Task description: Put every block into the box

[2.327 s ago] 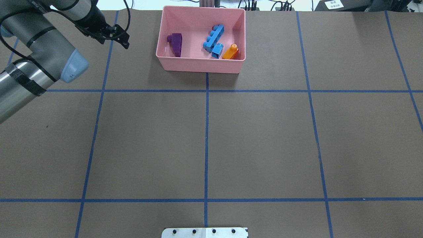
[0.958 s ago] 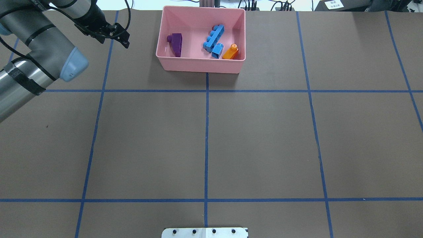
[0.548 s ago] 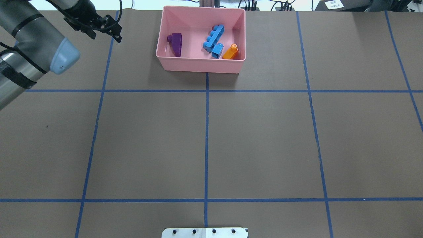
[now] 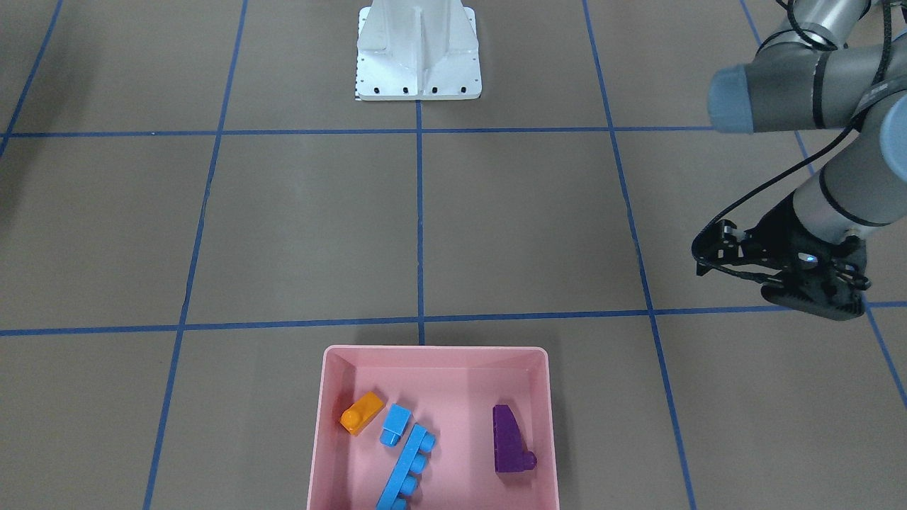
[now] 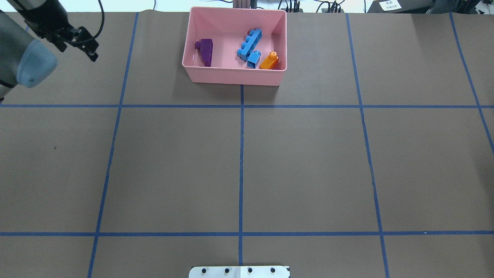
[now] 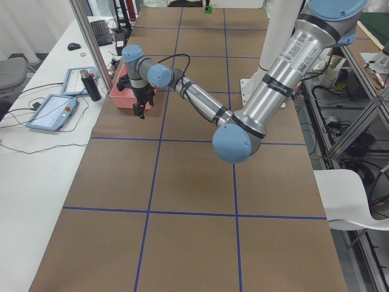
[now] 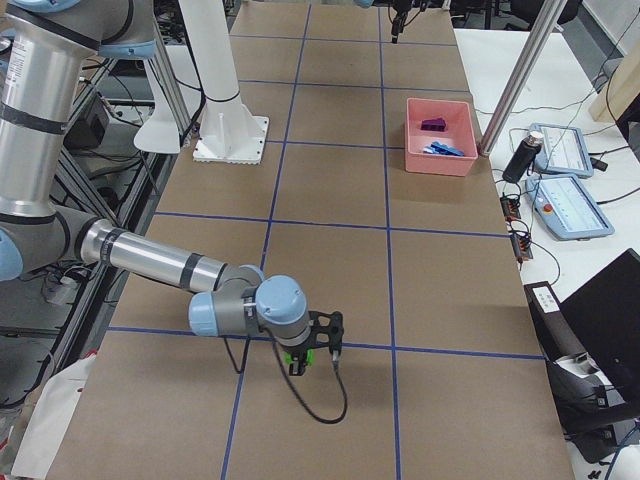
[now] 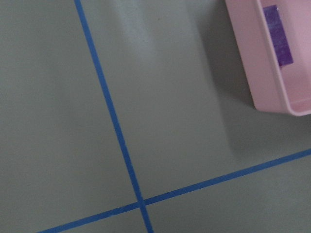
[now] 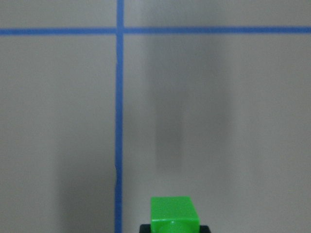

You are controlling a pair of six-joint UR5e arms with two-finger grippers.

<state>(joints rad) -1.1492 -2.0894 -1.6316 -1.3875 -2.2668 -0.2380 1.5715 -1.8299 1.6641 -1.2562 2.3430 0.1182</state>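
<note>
The pink box [image 5: 235, 75] stands at the table's far middle and also shows in the front view [image 4: 436, 348]. In it lie the purple wedge [image 5: 205, 51], the long blue brick [image 5: 250, 42], the small blue brick [image 5: 253, 59] and the orange brick [image 5: 270, 61]. My left gripper [image 5: 92, 50] is open and empty, well to the left of the box and above the table [image 4: 705, 255]. My right gripper [image 7: 305, 362] is shut on the green brick [image 9: 174, 213], low over the table far from the box, at the table's right end.
Blue tape lines split the brown table into squares. The white metal base [image 4: 418, 49] stands at the robot's edge. A dark bottle [image 7: 522, 158] and tablets [image 7: 565, 205] lie on the white bench beyond the box.
My left arm has swung to the left, away from the box, with its gripper still open and empty. The bricks in the box have not moved.
</note>
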